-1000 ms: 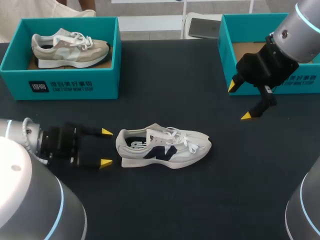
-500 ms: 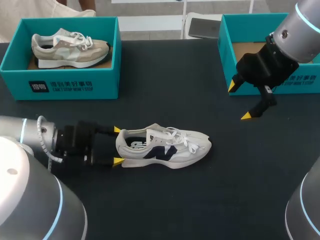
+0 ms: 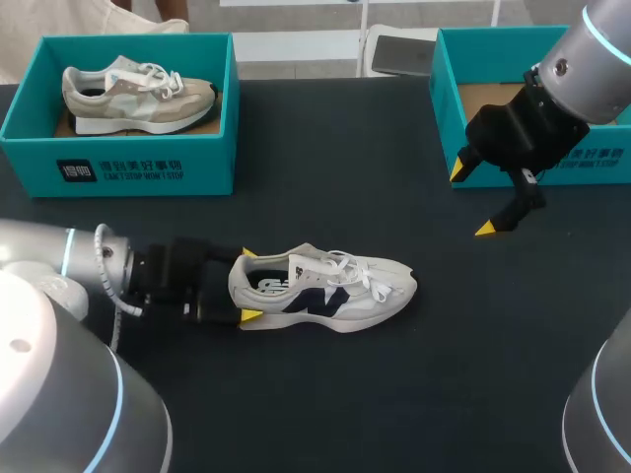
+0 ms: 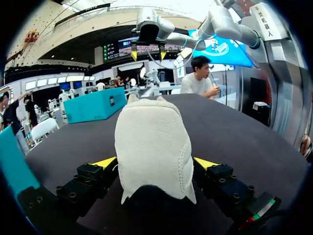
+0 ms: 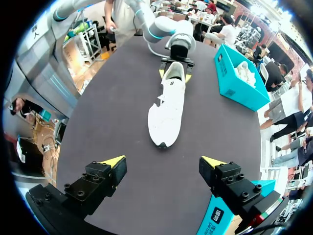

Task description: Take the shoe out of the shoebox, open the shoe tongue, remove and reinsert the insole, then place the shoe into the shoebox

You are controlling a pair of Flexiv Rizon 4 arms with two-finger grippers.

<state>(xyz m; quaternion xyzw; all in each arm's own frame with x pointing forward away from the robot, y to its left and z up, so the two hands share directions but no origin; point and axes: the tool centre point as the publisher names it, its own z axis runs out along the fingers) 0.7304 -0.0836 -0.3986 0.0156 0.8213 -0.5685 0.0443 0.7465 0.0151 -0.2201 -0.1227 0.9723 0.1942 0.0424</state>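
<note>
My left jaws stand apart, straddling the heel of the white shoe [image 3: 325, 291], which lies on the counter [image 3: 325, 404]. The right jaws hang apart beside the right shoebox [image 3: 601, 163]. If I close off-centre, the shoe could twist or skid away. A second ago the left jaws were short of the heel; the right arm hasn't moved.

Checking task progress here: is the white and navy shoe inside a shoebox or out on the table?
Out: the shoe sits upright on the table, with the left gripper open and its fingers either side of the heel.
</note>
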